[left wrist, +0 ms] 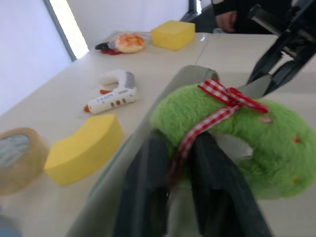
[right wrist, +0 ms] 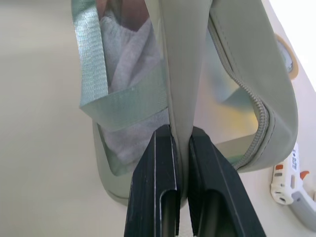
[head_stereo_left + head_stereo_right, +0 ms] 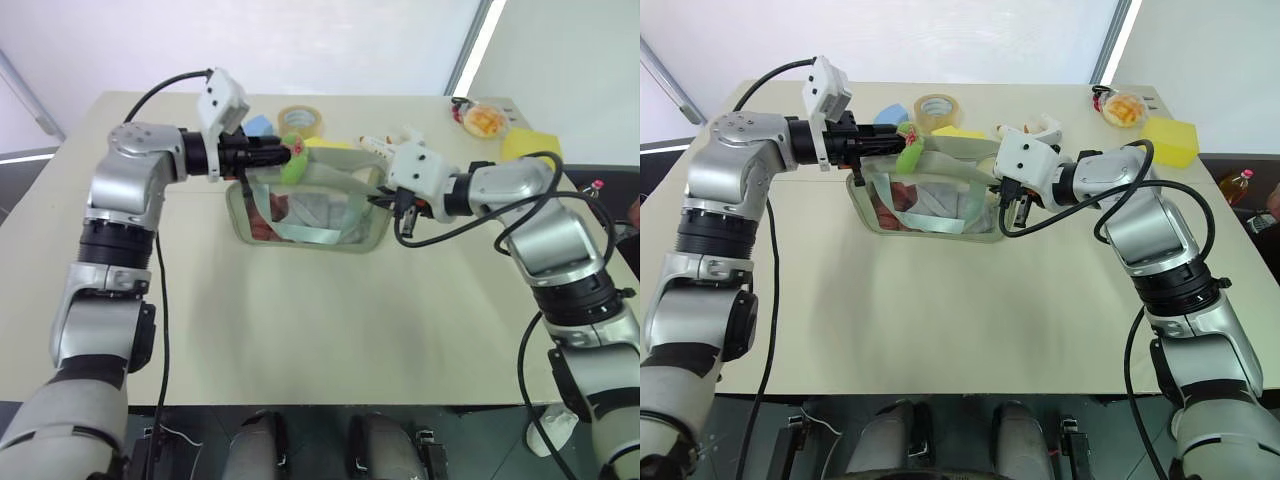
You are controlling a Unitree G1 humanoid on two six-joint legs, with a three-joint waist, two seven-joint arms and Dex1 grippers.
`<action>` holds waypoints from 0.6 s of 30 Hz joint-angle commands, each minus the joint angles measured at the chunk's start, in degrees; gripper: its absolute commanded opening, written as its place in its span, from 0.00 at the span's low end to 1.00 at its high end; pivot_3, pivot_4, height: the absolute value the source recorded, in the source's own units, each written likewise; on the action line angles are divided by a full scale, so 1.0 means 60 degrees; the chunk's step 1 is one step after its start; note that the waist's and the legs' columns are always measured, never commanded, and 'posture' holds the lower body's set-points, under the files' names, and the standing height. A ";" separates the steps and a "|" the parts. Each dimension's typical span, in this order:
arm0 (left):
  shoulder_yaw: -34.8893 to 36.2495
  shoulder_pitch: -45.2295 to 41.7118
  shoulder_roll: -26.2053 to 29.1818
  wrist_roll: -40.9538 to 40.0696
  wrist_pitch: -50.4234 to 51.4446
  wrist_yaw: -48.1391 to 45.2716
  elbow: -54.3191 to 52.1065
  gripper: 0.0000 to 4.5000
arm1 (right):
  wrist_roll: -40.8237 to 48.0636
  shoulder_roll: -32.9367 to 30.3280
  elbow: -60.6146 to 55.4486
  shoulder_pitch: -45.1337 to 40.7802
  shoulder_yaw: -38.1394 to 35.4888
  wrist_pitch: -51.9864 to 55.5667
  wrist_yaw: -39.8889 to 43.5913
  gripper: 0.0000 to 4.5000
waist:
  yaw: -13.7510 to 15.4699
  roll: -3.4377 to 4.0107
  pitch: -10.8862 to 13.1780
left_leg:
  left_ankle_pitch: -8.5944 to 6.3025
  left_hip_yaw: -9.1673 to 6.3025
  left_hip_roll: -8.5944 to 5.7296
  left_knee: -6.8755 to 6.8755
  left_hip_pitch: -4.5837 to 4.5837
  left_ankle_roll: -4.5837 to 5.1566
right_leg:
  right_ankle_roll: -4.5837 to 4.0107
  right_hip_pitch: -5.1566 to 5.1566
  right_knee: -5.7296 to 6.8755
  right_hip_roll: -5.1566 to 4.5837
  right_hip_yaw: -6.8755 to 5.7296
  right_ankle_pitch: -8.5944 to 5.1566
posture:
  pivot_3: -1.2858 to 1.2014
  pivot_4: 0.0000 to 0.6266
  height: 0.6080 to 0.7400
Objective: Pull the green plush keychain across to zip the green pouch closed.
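The green pouch (image 3: 300,232) stands on the table's middle, its top edge lifted and the zipper (image 2: 260,116) still parted. The green plush keychain (image 1: 247,143), fuzzy with a red checked ribbon, hangs at the pouch's upper left corner. My left gripper (image 1: 180,145) is shut on the keychain, pointing level toward the right. At the pouch's right end my right gripper (image 2: 180,133) is shut on the pouch's pale green top edge. Red and white contents and a teal strap (image 2: 123,101) show through the clear window.
Behind the pouch lie a tape roll (image 3: 301,120), a blue piece (image 3: 259,125), a curved yellow sponge (image 1: 84,148) and a white glue gun (image 1: 114,94). A yellow block (image 3: 1171,140) and a bun (image 3: 1124,108) sit at the far right corner. A person's hand (image 1: 229,19) shows beyond the table.
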 commanded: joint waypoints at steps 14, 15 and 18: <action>0.0174 0.1872 0.3395 -0.0195 0.0605 -0.2173 -0.2564 0.90 | -0.0039 0.0076 0.0112 -0.0209 -0.0222 -0.0303 -0.0198 0.00 | -0.0007 0.0007 -0.0001 | 0.0000 0.0000 0.0004 -0.0009 0.0000 0.0000 | -0.0001 -0.0004 0.0001 -0.0001 0.0000 0.0000 | 0.52 0.24 1.00; 0.0146 0.2068 0.3169 0.0037 0.0318 -0.1756 -0.2556 0.90 | -0.0042 0.0081 0.0151 -0.0224 -0.0220 -0.0337 -0.0194 0.00 | 0.0041 0.0006 -0.0001 | 0.0000 -0.0002 0.0007 -0.0006 0.0001 0.0000 | -0.0001 -0.0003 0.0001 0.0000 -0.0002 0.0000 | 0.52 0.24 1.00; 0.0007 0.2295 0.2651 0.0567 -0.0209 -0.0910 -0.2331 0.90 | -0.0073 0.0106 0.0207 -0.0214 -0.0192 -0.0414 -0.0213 0.00 | 0.0086 0.0003 -0.0001 | -0.0004 -0.0018 0.0007 0.0022 -0.0001 0.0007 | 0.0000 0.0029 -0.0009 -0.0001 -0.0023 0.0000 | 0.52 0.24 1.00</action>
